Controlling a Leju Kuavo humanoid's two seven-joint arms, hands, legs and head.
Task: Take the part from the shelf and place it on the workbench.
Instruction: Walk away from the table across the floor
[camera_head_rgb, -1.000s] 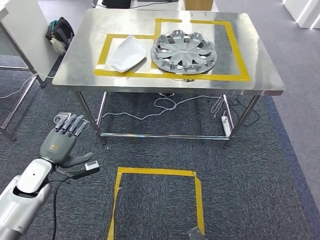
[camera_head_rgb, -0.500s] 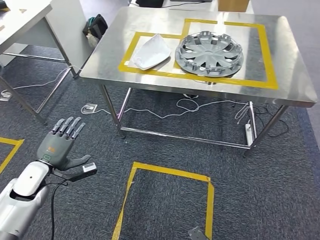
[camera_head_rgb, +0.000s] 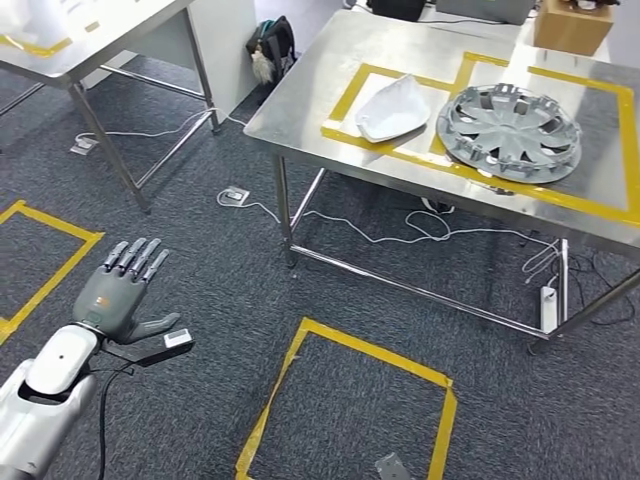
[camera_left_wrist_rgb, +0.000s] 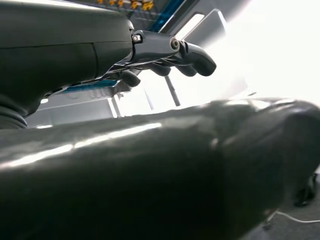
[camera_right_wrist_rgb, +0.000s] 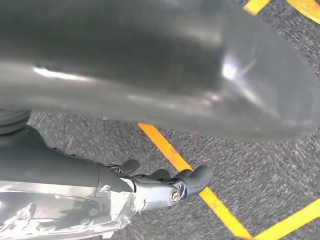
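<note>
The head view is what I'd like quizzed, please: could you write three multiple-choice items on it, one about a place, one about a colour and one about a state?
1. Where does the hubcap lie?
A. On the steel workbench, beside the white part
B. On the carpet under the bench
C. In the robot's left hand

2. What colour is the tape that marks the outlines?
A. Blue
B. Yellow
C. Red

3. How is the left hand?
A. Gripping the white part
B. Flat with fingers extended, holding nothing
C. Pressing on the workbench

Answers:
1 A: the hubcap rests on the workbench, with the white part next to it.
2 B: the tape on floor and bench is yellow.
3 B: the left hand hovers over the carpet with its fingers extended and nothing in it.
</note>
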